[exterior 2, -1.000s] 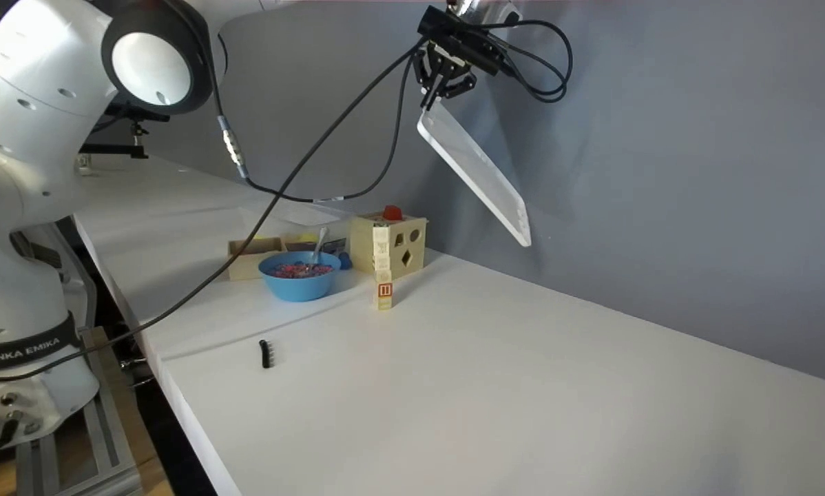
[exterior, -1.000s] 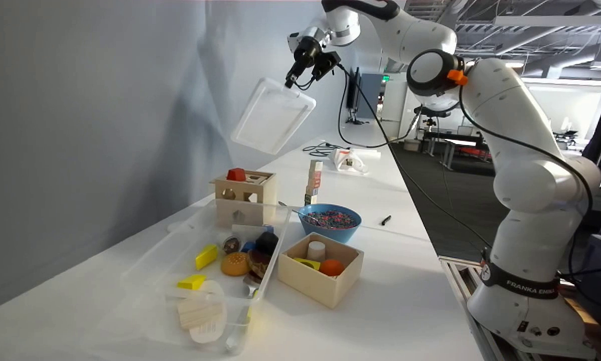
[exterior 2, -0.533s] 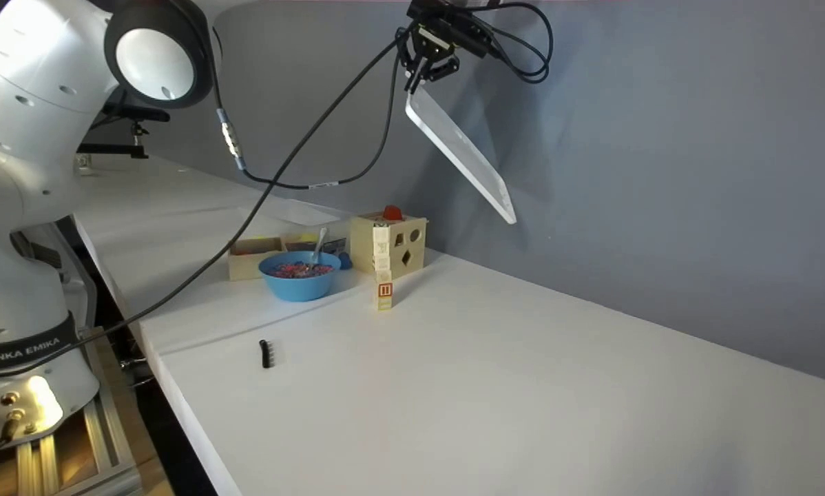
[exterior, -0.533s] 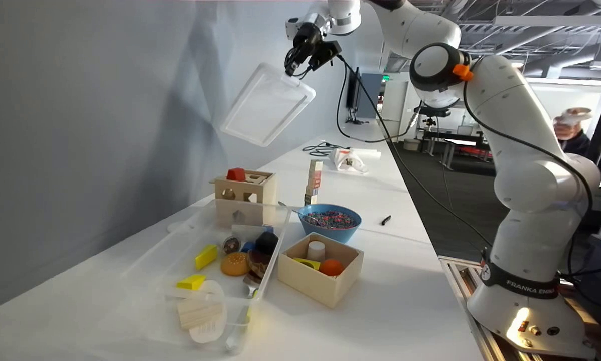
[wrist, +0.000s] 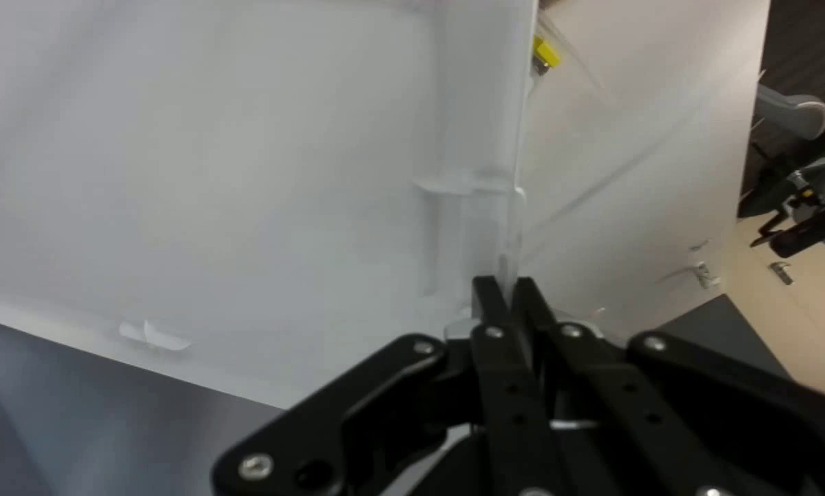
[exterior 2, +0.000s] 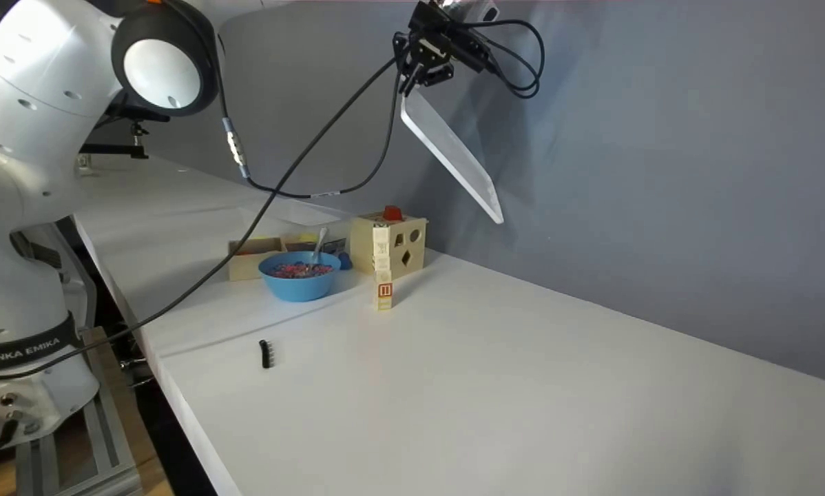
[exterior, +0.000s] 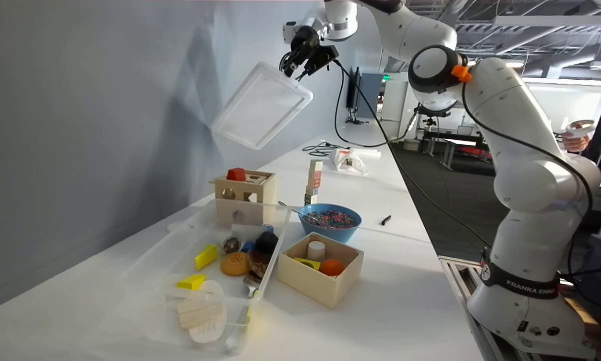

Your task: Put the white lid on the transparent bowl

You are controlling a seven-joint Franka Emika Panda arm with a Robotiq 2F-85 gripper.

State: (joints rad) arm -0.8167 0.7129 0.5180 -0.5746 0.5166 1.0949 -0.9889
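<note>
The white lid (exterior 2: 454,155) is hanging in the air, well above the white table (exterior 2: 523,386) and in front of the grey wall (exterior 2: 695,172), in the upper middle of both exterior views. The black fingers (wrist: 492,306) are clenching its rim; in the wrist view they are pointing up from the bottom of the frame, right of centre, while the lid is filling most of the upper left. In both exterior views they are gripping it by its upper end, and the lid is leaning steeply, its free end pointing downward.

In the lower left of an exterior view, a large clear bin (exterior: 282,220) is holding a toy burger bun (exterior: 234,263), two yellow pieces (exterior: 206,256), a wooden slab (exterior: 199,312) and other items too jumbled to name. Just behind it, a wooden shape-sorter box (exterior: 239,194) is sitting near the wall, with a red block (exterior: 236,174) poking out of its top. In both exterior views a column of lettered blocks (exterior: 312,183) is standing near the shape-sorter box, and a blue bowl (exterior: 338,235) is holding red and dark bits, with a spoon (exterior 2: 320,241) leaning in it. Just beside the bowl an open wooden box (exterior: 306,281) is resting; in an exterior view an orange ball (exterior: 332,267) and a white cylinder (exterior: 316,250) are showing inside it. A small black comb-like piece (exterior 2: 266,354) is lying on the table, apart from the other things. The white robot arm (exterior: 523,195) is arching over the right of an exterior view.
</note>
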